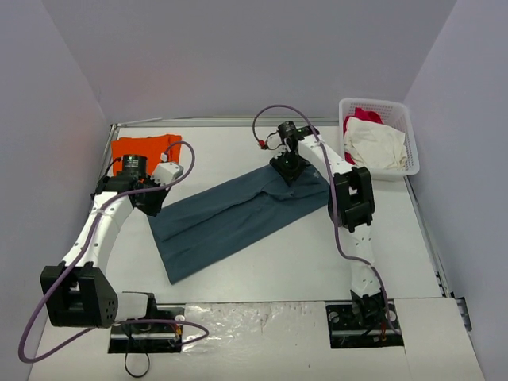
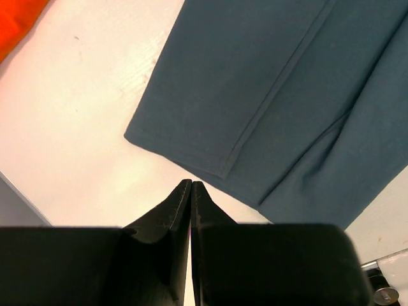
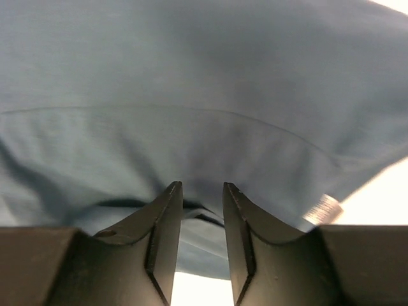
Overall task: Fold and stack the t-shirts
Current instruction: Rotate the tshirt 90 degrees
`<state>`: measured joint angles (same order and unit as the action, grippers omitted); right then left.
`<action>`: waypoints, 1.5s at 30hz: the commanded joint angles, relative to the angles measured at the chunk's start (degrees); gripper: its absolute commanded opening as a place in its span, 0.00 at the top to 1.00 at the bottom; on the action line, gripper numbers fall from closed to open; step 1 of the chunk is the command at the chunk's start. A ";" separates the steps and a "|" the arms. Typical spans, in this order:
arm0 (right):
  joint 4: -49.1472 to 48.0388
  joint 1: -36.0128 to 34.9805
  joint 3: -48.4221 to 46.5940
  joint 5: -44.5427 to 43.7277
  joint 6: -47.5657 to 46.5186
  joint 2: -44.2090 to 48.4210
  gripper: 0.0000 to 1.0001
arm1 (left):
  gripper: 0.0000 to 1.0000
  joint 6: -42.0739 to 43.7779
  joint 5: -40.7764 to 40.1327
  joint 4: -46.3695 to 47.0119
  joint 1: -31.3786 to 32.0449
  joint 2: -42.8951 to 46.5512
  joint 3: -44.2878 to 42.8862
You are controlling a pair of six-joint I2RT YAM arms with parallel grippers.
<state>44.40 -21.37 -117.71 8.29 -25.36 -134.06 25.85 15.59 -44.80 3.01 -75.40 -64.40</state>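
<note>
legible text: we can read none in any of the three views | nearest candidate: a small pale tag at the edge of the slate-blue t-shirt, seen from the right wrist | its print: faint striped marks, too blurred for us to make out any letter or number

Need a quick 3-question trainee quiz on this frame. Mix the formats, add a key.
1. Fill in: the basket holds a white garment and a ___ one.
2. Where is the orange shirt? A in the basket; B on the table, far left; C on the blue shirt.
3. True or false: the left gripper grips the blue shirt.

Key: 1 red-pink garment; 2 B; 3 false, it is shut and empty.
</note>
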 commanded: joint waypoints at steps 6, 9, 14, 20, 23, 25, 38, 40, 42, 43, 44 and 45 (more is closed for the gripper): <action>1.48 -4.74 9.24 1.55 -0.82 7.49 0.76 | 0.97 -0.18 2.51 -0.47 -2.39 7.81 2.62; 1.13 -5.35 15.74 1.29 -1.00 12.40 0.76 | 0.98 -0.09 3.30 -0.73 -2.48 7.63 2.70; -0.81 -5.97 26.55 2.08 -0.39 22.34 0.76 | 0.97 -0.01 4.35 -0.38 -2.57 7.63 3.23; -1.51 -6.06 33.15 1.81 -0.56 26.22 0.75 | 0.97 -0.01 4.88 -0.47 -2.57 6.05 2.88; -3.35 -6.06 34.56 0.24 -0.22 25.87 0.75 | 0.97 -0.01 5.15 -0.38 -2.57 5.70 2.88; -4.14 -5.79 35.09 -1.52 -0.12 25.69 0.75 | 0.97 0.17 5.76 -0.56 -2.57 5.70 3.14; -5.29 0.97 32.81 -2.50 -0.04 20.07 1.00 | 0.98 3.42 6.75 -1.96 2.34 2.72 2.88; -5.38 2.11 32.02 -2.15 0.14 18.66 1.00 | 0.97 3.68 4.37 -1.96 5.69 -0.08 2.35; -5.20 2.82 31.49 -1.88 0.32 17.26 1.00 | 0.98 3.77 3.04 -2.49 7.01 -2.20 0.77; -5.38 2.99 31.23 -1.79 0.40 16.82 1.00 | 0.98 3.77 3.30 -2.40 7.19 -3.95 0.25; -5.20 3.52 30.62 -1.62 0.49 16.38 1.00 | 0.98 3.77 3.39 -2.05 7.28 -4.75 -0.37; -5.20 3.61 30.18 -1.79 0.58 15.24 1.00 | 0.98 3.77 2.43 -1.18 7.28 -5.46 -0.37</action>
<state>37.34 -18.26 -84.82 6.68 -25.47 -117.62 28.58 20.45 -45.74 10.41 -79.81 -61.69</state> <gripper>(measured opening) 0.001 0.027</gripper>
